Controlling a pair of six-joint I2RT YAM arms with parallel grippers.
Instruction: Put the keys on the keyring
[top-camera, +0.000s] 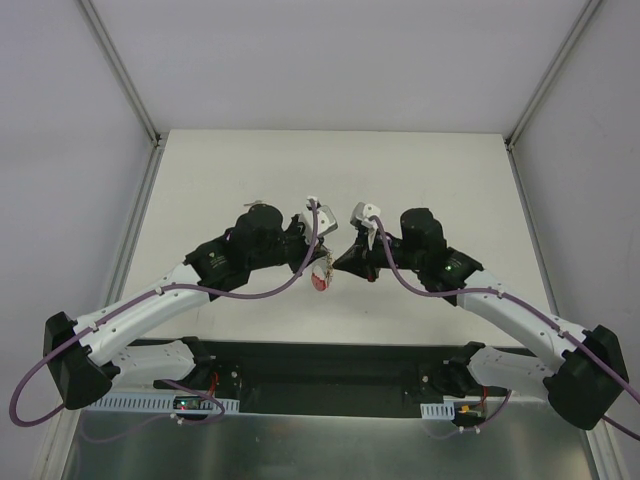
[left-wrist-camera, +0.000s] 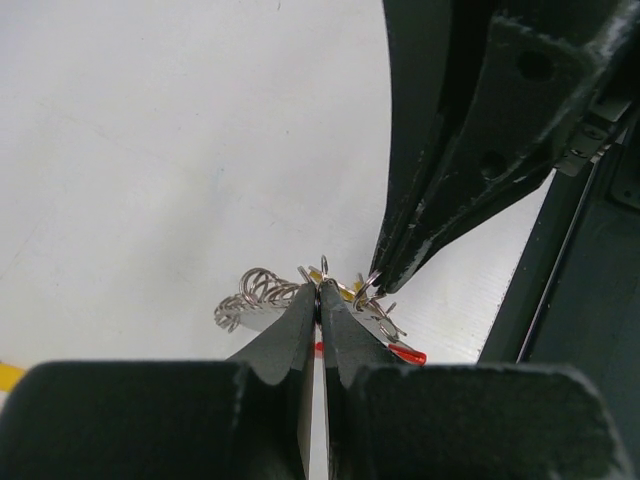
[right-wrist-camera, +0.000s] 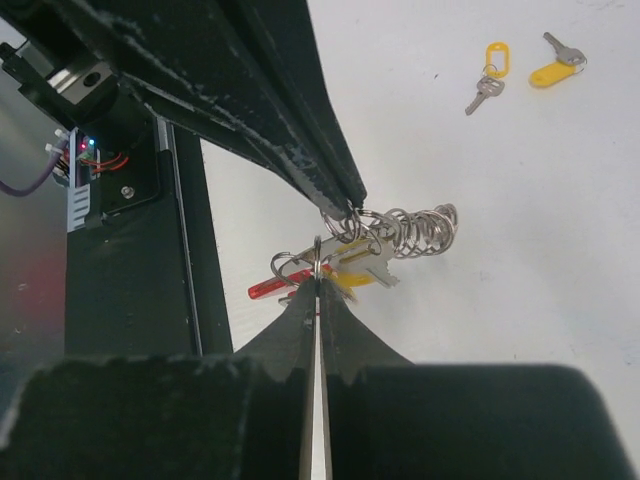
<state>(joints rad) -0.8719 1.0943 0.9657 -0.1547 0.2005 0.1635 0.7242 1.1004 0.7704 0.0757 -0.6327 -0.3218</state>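
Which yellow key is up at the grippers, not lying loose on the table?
The key at the keyring, just past the right gripper; the other two lie loose on the table.

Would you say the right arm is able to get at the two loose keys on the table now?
Probably not yet: the right gripper is shut on the keyring. Nothing on the table lies between it and the loose keys, so after letting go the way seems open.
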